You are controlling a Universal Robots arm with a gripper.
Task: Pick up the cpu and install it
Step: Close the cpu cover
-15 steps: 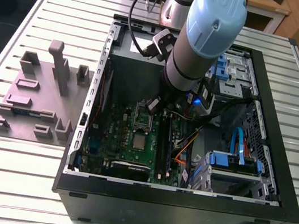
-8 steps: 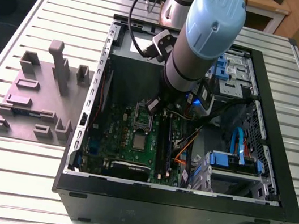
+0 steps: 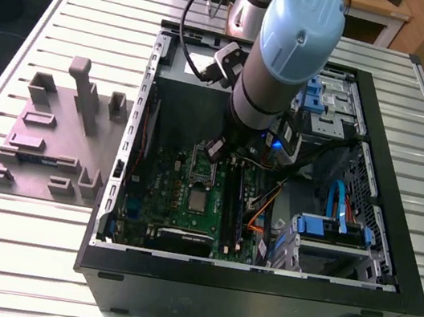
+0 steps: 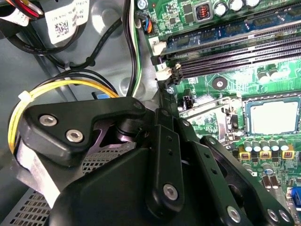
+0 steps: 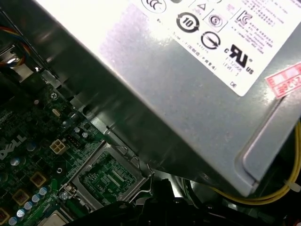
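The cpu [image 3: 199,200] [image 4: 274,117] lies flat in its metal-framed socket on the green motherboard [image 3: 162,191] inside the open computer case [image 3: 246,294]. The gripper [image 3: 222,149] hangs above the board beside the grey power supply [image 5: 188,89]; whether it is open or clenched I cannot tell.

Probably a lab: slatted metal bench [image 3: 2,245], open computer case [image 3: 254,296].

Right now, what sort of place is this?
Probably a robotics lab bench for computer assembly: an open computer case on a slatted metal table, a grey parts fixture beside it, the cpu on the motherboard.
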